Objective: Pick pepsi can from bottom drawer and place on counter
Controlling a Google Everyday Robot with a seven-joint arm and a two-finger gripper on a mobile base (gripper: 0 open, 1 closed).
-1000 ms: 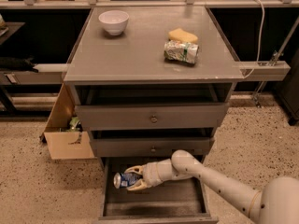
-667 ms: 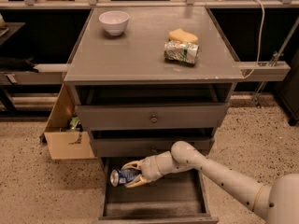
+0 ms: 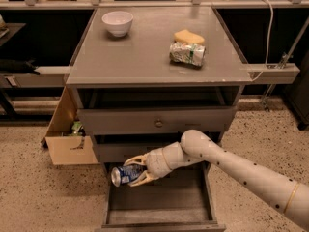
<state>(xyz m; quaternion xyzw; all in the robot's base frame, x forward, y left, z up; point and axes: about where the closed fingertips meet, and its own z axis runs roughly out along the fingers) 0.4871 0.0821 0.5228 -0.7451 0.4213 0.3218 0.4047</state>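
The pepsi can (image 3: pixel 124 174), blue with white markings and a silver end, lies on its side in my gripper (image 3: pixel 135 170). The gripper is shut on the can and holds it above the left edge of the open bottom drawer (image 3: pixel 159 214), in front of the middle drawer. The white arm reaches in from the lower right. The grey counter (image 3: pixel 140 52) is the cabinet top, well above the can.
On the counter stand a white bowl (image 3: pixel 118 22) at the back left, a yellow sponge (image 3: pixel 189 36) and a green-and-white foil packet (image 3: pixel 187 53) at the right. A cardboard box (image 3: pixel 67 137) stands left of the cabinet. The top drawer has a round knob (image 3: pixel 158 123).
The gripper with the can has moved up, staying over the drawer's left side.
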